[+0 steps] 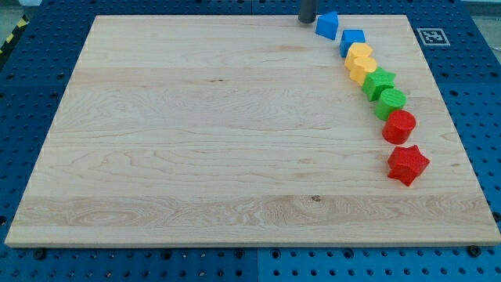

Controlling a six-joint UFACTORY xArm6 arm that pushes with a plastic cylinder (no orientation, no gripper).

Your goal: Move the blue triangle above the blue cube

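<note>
The blue triangle point(327, 24) lies near the board's top edge, at the view's upper right. The blue cube point(353, 39) sits just below and to the right of it, almost touching. My tip point(307, 20) is a dark rod end at the view's top, right next to the blue triangle's left side. The two blue blocks head a curved row of blocks that runs down the board's right side.
Below the blue cube the row goes on: two yellow blocks point(361, 64), a green star point(379, 82), a green round block point(391, 102), a red round block point(399, 126), a red star point(407, 164). The wooden board point(203, 141) lies on a blue perforated table.
</note>
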